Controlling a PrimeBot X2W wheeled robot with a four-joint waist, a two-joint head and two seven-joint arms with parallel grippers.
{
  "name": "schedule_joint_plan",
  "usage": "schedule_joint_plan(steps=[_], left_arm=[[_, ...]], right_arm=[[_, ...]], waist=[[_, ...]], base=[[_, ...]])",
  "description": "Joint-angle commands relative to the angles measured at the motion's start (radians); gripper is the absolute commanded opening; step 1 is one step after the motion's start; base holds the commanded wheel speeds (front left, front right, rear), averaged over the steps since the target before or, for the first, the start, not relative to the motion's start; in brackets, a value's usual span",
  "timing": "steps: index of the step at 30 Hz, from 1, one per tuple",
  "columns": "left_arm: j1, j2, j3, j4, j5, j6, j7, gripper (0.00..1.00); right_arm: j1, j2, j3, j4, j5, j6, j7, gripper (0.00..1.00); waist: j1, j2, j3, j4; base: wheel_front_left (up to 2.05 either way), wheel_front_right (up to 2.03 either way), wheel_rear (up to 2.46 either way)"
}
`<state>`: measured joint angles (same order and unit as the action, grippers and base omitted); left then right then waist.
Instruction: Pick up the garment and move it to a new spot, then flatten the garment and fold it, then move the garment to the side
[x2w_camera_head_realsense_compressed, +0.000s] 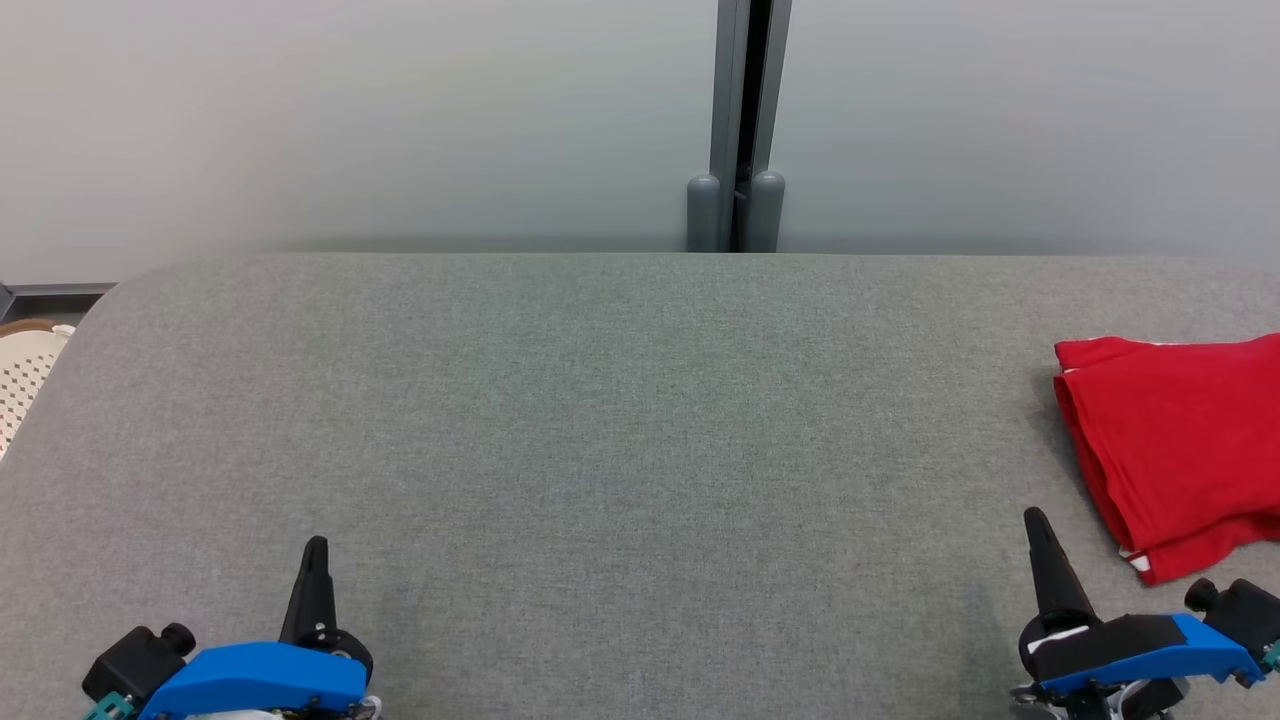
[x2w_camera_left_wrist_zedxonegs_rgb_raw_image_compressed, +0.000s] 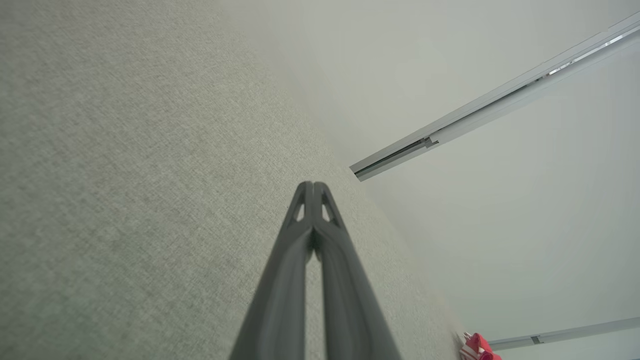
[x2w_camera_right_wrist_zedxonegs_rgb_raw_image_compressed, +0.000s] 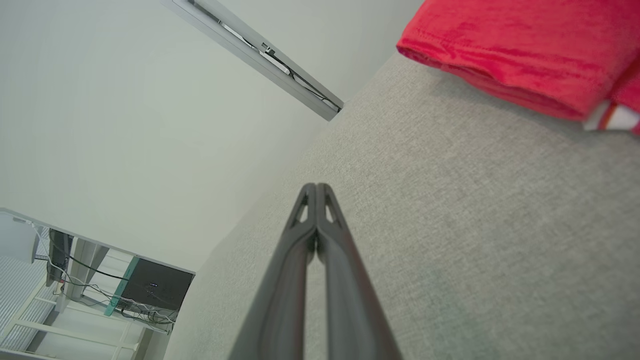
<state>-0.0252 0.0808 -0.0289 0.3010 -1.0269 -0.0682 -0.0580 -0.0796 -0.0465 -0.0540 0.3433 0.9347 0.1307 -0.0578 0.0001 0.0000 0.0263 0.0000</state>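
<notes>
The folded red fabric garment (x2w_camera_head_realsense_compressed: 1175, 445) (white trim peeks at its near corner) lies at the right side of the grey cloth-covered table (x2w_camera_head_realsense_compressed: 600, 420). The left gripper (x2w_camera_head_realsense_compressed: 315, 548) and the right gripper (x2w_camera_head_realsense_compressed: 1033, 520) both have fingers pressed together, empty; the right one is near the garment.

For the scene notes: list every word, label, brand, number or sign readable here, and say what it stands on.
No readable text anywhere.
Red garment: plain, no print showing; its white striped trim shows no letters.
Dark box in the background: tiny lights, any marking too small to read.
</notes>
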Motion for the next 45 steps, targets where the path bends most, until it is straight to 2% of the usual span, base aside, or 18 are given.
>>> schedule_joint_plan(steps=[1,45], left_arm=[[-0.029,-0.002,0.012,-0.016,-0.026,-0.006,0.007,0.0],[-0.07,-0.021,0.103,-0.044,-0.4,-0.047,0.12,0.0]], right_arm=[[-0.023,-0.004,-0.005,-0.017,0.034,0.0,0.008,0.0],[-0.031,-0.005,-0.043,-0.074,0.465,0.0,0.119,0.0]], waist=[[-0.0001,0.0,0.0,0.0],[-0.0001,0.0,-0.014,0.0]], base=[[0.0,0.0,0.0],[0.0,0.0,0.0]])
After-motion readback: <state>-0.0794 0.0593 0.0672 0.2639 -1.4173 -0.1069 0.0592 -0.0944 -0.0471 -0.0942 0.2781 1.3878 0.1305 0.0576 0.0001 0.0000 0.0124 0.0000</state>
